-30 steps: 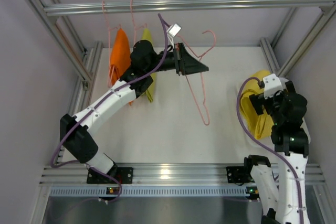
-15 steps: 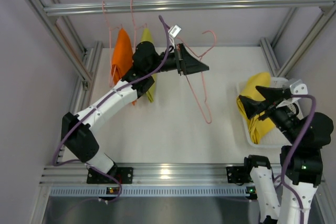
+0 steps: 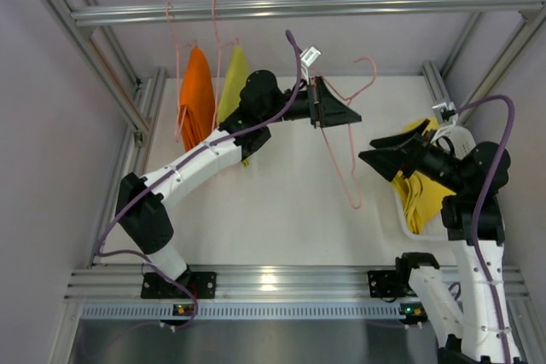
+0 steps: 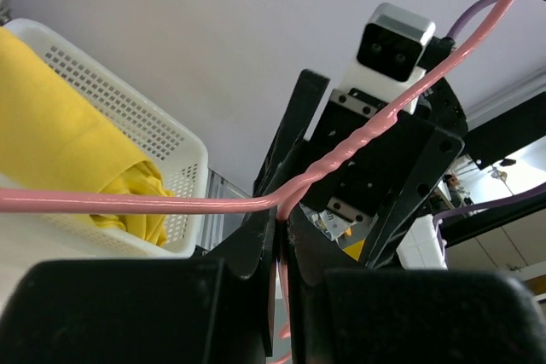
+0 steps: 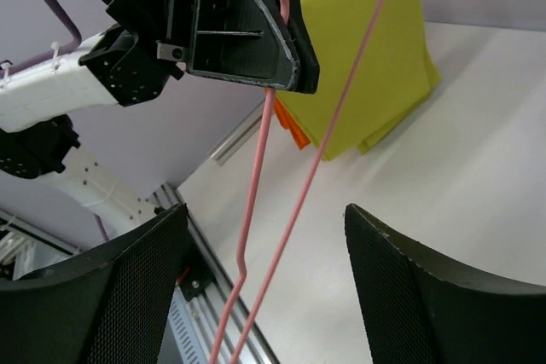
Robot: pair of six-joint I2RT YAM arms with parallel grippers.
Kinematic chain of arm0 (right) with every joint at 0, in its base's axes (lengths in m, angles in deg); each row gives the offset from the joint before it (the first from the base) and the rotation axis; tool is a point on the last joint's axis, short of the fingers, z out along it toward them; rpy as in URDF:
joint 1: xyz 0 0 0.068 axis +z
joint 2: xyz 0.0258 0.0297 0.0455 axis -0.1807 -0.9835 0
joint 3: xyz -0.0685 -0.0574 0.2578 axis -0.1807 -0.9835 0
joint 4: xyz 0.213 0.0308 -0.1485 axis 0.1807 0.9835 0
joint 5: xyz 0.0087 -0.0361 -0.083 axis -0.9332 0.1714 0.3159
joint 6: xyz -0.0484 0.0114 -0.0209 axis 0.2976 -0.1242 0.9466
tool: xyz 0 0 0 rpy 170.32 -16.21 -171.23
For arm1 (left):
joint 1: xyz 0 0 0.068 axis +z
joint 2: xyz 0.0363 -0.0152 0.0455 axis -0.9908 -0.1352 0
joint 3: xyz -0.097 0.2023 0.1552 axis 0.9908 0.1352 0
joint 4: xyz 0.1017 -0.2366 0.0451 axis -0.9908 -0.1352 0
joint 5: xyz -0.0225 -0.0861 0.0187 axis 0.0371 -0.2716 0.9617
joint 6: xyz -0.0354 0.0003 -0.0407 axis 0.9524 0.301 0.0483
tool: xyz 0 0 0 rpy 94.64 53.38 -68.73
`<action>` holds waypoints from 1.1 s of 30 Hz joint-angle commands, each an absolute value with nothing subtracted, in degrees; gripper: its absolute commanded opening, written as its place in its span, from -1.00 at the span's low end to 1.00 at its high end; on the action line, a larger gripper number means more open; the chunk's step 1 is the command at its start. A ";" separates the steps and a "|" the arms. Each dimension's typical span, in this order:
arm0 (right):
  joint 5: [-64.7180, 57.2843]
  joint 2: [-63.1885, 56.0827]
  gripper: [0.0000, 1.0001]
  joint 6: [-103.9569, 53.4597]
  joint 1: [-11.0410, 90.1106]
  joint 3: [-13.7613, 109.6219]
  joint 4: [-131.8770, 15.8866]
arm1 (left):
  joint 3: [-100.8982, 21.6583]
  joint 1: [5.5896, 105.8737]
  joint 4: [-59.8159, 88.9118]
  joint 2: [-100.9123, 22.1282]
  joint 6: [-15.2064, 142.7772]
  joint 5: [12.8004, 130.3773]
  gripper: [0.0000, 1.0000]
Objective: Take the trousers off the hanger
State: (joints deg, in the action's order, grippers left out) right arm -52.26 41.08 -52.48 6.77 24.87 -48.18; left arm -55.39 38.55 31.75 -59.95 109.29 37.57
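Left gripper reaches in from the left side. Its arm crosses in front of the orange trousers and the yellow-green trousers. These two hang side by side on thin pink wires hooked over the rail, the orange pair further left. The jaws are pinched tight on the twisted neck of a bare pink hanger (nothing is draped on it). The hanger tilts down and to the right above the table.

Just right of the hanger, the right gripper points left toward it with its jaws spread wide and holding nothing. In the right wrist view the hanger's wires run down between the two mesh-faced fingers and touch neither.

Furthest right, the yellow trousers lie bunched in a white perforated basket under the right arm's wrist. They are well apart from the hanger, and part of the cloth is hidden behind the arm.
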 commanded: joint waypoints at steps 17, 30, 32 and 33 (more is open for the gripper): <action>-31.94 39.03 -1.00 -41.55 23.86 30.13 -41.45 | -63.95 36.26 31.52 -63.48 107.23 42.41 -0.98; -18.07 42.72 -1.00 -42.78 23.68 32.15 -33.90 | -63.43 36.44 23.44 -60.23 101.17 42.50 0.98; -16.47 43.60 -1.00 -43.30 23.59 32.50 -32.58 | -62.99 36.53 21.86 -59.18 99.76 42.58 0.98; -15.34 43.95 -1.00 -43.39 23.24 32.68 -32.23 | -62.47 36.61 21.50 -58.65 98.71 42.32 0.98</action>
